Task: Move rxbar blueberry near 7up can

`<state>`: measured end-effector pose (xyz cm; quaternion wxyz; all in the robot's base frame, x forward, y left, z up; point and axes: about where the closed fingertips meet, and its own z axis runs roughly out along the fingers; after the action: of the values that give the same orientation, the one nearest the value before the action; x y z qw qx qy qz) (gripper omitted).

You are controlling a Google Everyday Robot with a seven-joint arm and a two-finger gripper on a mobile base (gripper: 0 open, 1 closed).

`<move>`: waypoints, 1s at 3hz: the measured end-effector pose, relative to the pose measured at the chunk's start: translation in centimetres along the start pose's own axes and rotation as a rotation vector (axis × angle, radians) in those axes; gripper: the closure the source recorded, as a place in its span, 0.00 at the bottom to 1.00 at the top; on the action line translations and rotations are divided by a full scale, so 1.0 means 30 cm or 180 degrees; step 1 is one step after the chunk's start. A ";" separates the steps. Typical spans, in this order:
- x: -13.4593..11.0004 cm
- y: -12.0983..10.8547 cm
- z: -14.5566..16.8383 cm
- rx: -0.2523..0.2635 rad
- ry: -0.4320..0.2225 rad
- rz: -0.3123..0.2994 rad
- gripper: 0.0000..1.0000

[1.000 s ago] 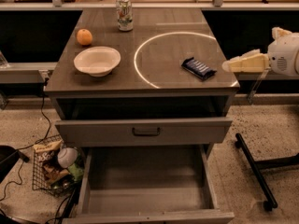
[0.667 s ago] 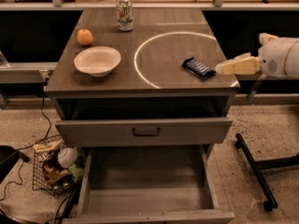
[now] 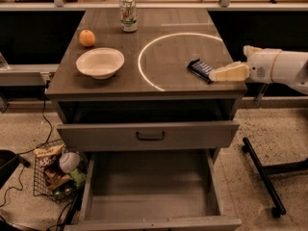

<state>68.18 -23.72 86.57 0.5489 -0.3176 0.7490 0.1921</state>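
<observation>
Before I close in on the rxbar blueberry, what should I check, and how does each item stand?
1. Gripper lined up with the bar: ok. It sits at the right end of the rxbar blueberry, low over the table.
2. Bar lying flat, nothing on it: ok.
3. Bar already grasped: cannot tell.
4. 7up can upright at the table's back edge: ok.
5. Line from bar to can: ok. The bowl and the orange lie off it, toward the picture's left.
6. Bar near the can: not ok. It lies far from the can, by the table's front right edge.
</observation>
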 end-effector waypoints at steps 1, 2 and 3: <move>0.036 0.003 0.057 -0.0141 -0.0047 0.0058 0.00; 0.052 0.016 0.093 -0.0246 -0.0112 0.0059 0.00; 0.061 0.036 0.126 -0.0347 -0.0152 0.0050 0.00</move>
<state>69.74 -21.02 83.57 0.5469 -0.3365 0.7265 0.2445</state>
